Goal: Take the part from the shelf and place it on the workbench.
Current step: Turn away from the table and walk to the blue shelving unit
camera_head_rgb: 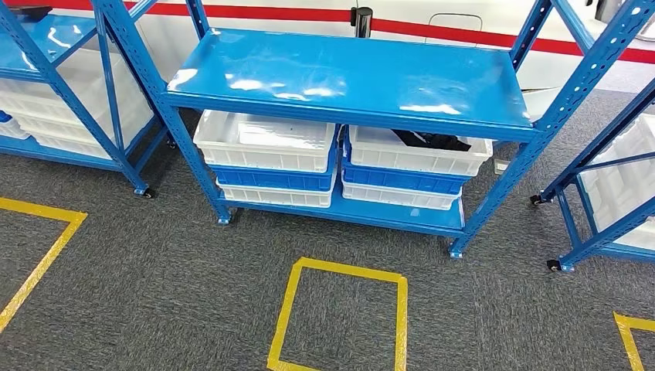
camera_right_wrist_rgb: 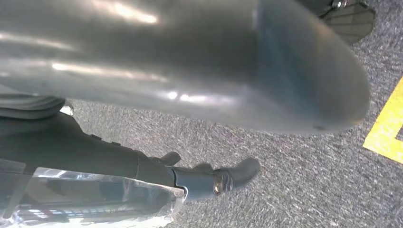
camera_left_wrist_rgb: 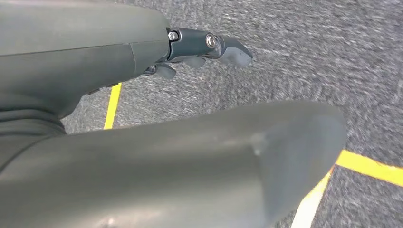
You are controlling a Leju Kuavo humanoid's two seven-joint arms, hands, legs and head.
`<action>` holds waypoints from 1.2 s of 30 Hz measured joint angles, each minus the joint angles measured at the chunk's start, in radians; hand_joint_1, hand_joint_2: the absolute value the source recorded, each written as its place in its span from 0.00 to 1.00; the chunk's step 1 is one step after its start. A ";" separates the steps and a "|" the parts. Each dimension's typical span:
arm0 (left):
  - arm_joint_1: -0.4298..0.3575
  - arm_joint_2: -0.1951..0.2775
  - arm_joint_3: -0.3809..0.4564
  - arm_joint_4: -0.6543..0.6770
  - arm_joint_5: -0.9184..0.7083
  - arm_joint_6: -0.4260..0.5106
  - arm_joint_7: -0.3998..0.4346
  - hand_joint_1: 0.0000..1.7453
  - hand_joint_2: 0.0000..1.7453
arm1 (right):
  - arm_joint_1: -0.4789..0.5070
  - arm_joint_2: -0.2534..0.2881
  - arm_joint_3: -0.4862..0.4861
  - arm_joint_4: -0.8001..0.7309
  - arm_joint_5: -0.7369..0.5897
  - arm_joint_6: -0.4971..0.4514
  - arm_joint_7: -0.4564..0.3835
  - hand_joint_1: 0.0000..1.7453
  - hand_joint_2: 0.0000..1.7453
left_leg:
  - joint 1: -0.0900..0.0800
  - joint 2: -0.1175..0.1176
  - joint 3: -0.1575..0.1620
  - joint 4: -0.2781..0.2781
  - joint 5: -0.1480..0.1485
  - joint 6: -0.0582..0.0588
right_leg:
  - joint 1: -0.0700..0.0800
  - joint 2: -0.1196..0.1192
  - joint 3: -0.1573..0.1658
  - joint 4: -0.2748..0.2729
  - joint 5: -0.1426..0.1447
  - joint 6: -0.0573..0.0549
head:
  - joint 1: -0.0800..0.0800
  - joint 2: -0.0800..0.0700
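While both arms hang over the grey carpet (camera_head_rgb: 154, 294), we see the robot's left hand (camera_left_wrist_rgb: 119, 52) holding nothing, its thick thumb well apart from the dark fingers (camera_left_wrist_rgb: 223, 47), which reach out straight above a strip of yellow tape. The right hand (camera_right_wrist_rgb: 119, 161) also hangs over carpet, fingers (camera_right_wrist_rgb: 237, 173) stretched out. A sheet of clear plastic (camera_right_wrist_rgb: 95, 199) lies against its underside, and we cannot tell whether the hand grips it or is free.

Nearest on the floor is a yellow tape square (camera_head_rgb: 344, 317), with more yellow tape to the near left (camera_head_rgb: 39, 247) and at the near right corner (camera_head_rgb: 629, 332).

Beyond the square stands a blue steel rack (camera_head_rgb: 185, 147). Its top shelf (camera_head_rgb: 347, 77) is bare, glossy blue. On the lower shelf (camera_head_rgb: 402, 215) two stacks of bins sit side by side, each white over blue over white. The left top bin (camera_head_rgb: 263, 141) looks pale inside. The black part (camera_head_rgb: 432, 141) lies in the right top bin (camera_head_rgb: 417, 158), towards its far side and partly hidden under the top shelf; its shape is too obscured for us to describe.

Similar racks flank it, holding white bins at left (camera_head_rgb: 69, 108) and right (camera_head_rgb: 626, 178). Farthest off runs a white surface with a red stripe (camera_head_rgb: 432, 31).
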 joint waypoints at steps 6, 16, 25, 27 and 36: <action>0.001 -0.004 0.000 0.000 -0.004 0.010 0.011 0.00 0.00 | 0.001 -0.003 0.000 0.000 -0.001 -0.001 0.008 0.00 0.00 | 0.002 0.017 -0.004 -0.030 0.029 0.023 | -0.001 -0.023 -0.140 0.291 -0.136 -0.007 | 0.009 0.000; 0.001 -0.009 0.000 0.000 -0.005 0.017 0.023 0.00 0.00 | 0.001 -0.007 -0.001 0.000 -0.001 -0.002 0.009 0.00 0.00 | 0.004 0.020 -0.023 0.024 -0.001 -0.023 | -0.011 -0.038 0.021 0.004 -0.028 -0.008 | 0.007 0.000; 0.003 -0.009 0.000 0.000 -0.005 0.021 0.012 0.00 0.00 | 0.004 -0.004 -0.001 0.000 0.004 -0.004 0.004 0.00 0.00 | 0.011 0.010 -0.062 0.132 -0.041 -0.024 | -0.004 -0.027 0.023 0.004 -0.021 -0.022 | 0.001 0.000; 0.002 -0.008 0.000 0.000 -0.006 0.017 0.001 0.00 0.00 | 0.003 -0.001 -0.001 0.000 0.009 -0.003 -0.006 0.00 0.00 | 0.003 0.008 -0.015 0.034 -0.008 -0.008 | 0.001 -0.025 0.022 0.003 -0.020 -0.019 | 0.001 0.000; 0.008 -0.010 -0.001 0.000 0.002 -0.002 -0.007 0.00 1.00 | 0.008 -0.003 -0.004 0.000 0.013 -0.025 -0.007 0.00 1.00 | -0.003 0.020 -0.009 -0.024 0.027 0.028 | 0.002 -0.030 -0.119 0.274 -0.143 -0.012 | 0.010 0.000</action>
